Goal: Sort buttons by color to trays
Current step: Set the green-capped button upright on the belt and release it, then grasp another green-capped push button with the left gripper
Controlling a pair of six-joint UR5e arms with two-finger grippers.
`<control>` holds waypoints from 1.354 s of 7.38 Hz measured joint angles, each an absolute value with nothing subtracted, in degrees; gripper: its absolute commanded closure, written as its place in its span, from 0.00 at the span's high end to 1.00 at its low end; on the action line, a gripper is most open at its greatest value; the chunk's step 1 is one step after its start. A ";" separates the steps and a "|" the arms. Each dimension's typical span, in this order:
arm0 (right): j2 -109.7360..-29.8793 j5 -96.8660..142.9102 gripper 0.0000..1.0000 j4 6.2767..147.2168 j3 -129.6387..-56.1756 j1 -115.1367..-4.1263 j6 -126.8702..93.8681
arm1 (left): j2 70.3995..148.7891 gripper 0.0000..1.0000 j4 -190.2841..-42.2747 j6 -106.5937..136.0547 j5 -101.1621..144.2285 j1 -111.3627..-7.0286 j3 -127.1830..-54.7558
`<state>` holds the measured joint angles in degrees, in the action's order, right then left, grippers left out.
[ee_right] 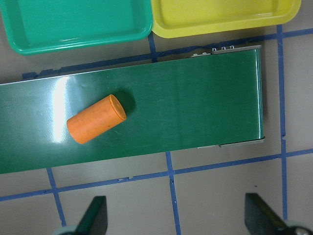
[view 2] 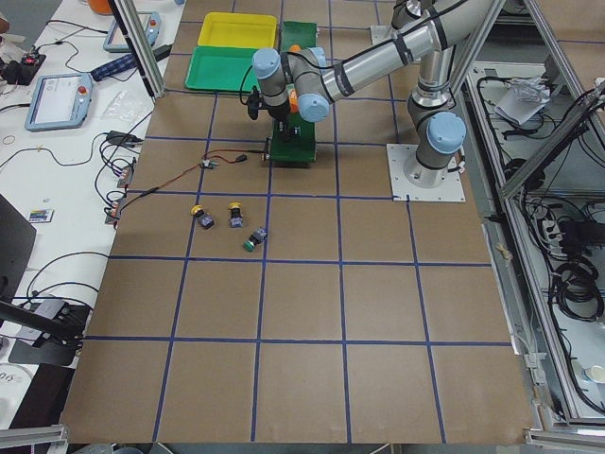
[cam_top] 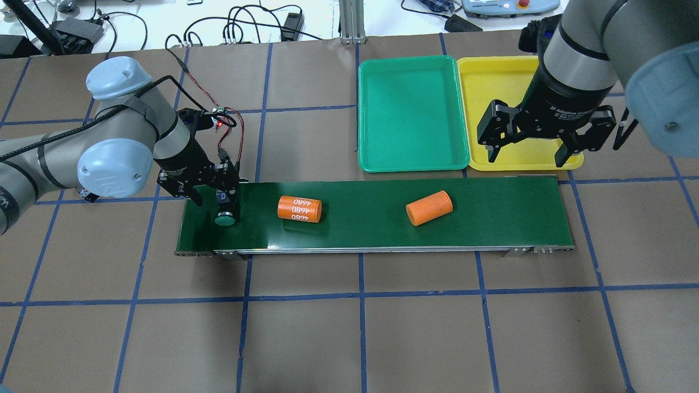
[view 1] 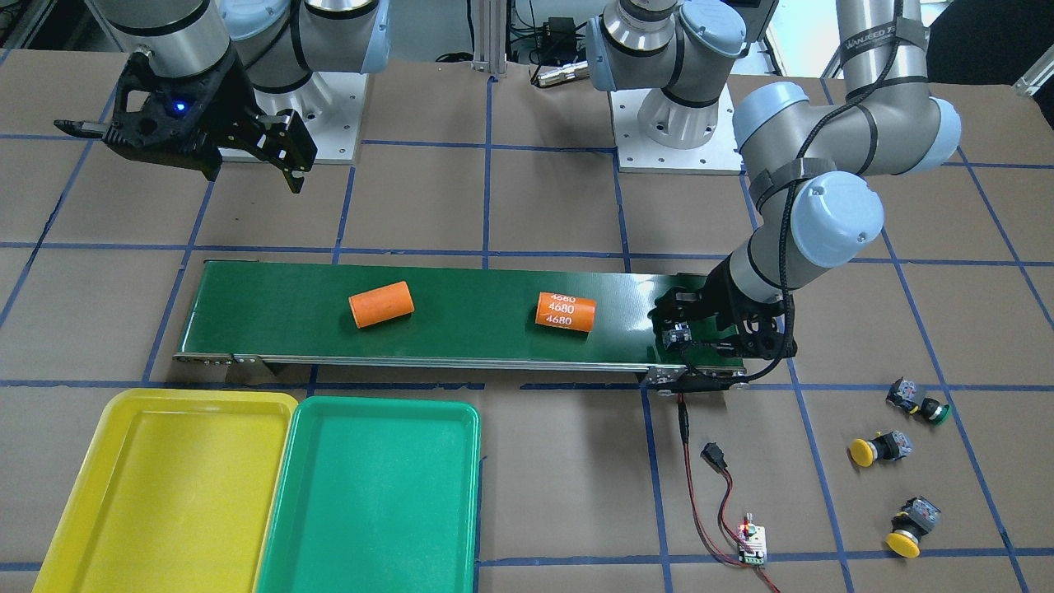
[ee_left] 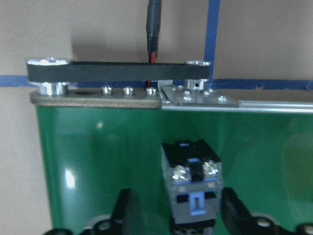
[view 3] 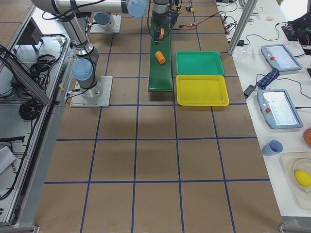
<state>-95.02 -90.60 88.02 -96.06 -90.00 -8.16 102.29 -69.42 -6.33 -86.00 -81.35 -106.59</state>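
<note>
Left claw (ee_left: pixel 180 205): low over the 9 o'clock end of the belt (cam_top: pixel 377 224) in the overhead view, jaws straddling a green-capped button (ee_left: pixel 193 188). The wrist view shows a clear gap on one side of the body. The other finger is at or near the flank, so this does not look like a firm clamp. The terminal end with its screws faces the wrist camera. The green cap is at the far, low end, at or near the belt surface.

Right claw (cam_top: pixel 527 158): spread wide, holding nothing, hanging high over the belt, at the end by the yellow tray (cam_top: pixel 491 76). The green tray (cam_top: pixel 409 109) lies just beside it. Both trays hold nothing.

Loose stock sits on the bench (view 1: pixel 527 511), at about 4 o'clock from the belt in the front-facing view and well apart from the trays. It comprises one more green-capped piece (view 1: pixel 918 401) and two yellow-capped buttons (view 1: pixel 879 449) (view 1: pixel 912 525), all lying on their sides.

Two orange cylinders (cam_top: pixel 298 209) (cam_top: pixel 429 207) lie on the belt and are not part of the task.

Handling, judged:
- Small, rigid plastic, likely light.
- The blocky body has flat parallel flanks, the best place to pinch, at mid-body.
- The caps are round and smooth, so they are likely to slip or pivot in a grip.
- The mushroom caps make the pieces head-heavy and prone to rolling in an arc.
- Avoid pinching the screw terminals.
</note>
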 measured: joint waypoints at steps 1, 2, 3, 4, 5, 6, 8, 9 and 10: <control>-95.03 -90.62 1.00 88.04 -96.06 -90.00 -8.16 | 102.86 1.00 -70.86 -6.40 -87.80 -79.71 -103.60; -95.06 -90.64 1.00 88.08 -96.06 -90.00 -8.17 | 104.33 1.00 -71.77 -6.44 -89.68 -76.77 -100.36; -95.06 -90.67 1.00 87.94 -96.06 -90.00 -8.17 | 105.91 1.00 -72.32 -6.83 -90.56 -73.62 -97.46; -95.06 -90.69 1.00 87.86 -96.06 -90.00 -8.17 | 107.24 1.00 -72.44 -8.15 -90.87 -70.94 -95.45; -95.06 -90.68 1.00 87.88 -96.06 -90.00 -8.17 | 108.44 1.00 -71.90 -9.75 -90.90 -68.10 -94.48; -95.05 -90.65 1.00 88.04 -96.06 -90.00 -8.16 | 109.61 1.00 -70.78 -10.58 -90.89 -64.69 -94.11; -95.04 -90.64 1.00 88.12 -96.06 -90.00 -8.19 | 112.40 1.00 -64.98 -10.88 -90.98 -58.68 -93.71; -95.03 -90.66 1.00 87.94 -96.06 -90.00 -8.21 | 114.06 1.00 -61.96 -10.60 -91.05 -57.23 -93.16; -95.04 -90.64 1.00 87.90 -96.06 -90.00 -8.24 | 115.61 1.00 -60.44 -10.30 -91.08 -56.51 -92.51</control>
<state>-95.04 -90.64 87.90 -96.06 -90.00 -8.24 115.61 -60.44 -10.30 -91.08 -56.51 -92.51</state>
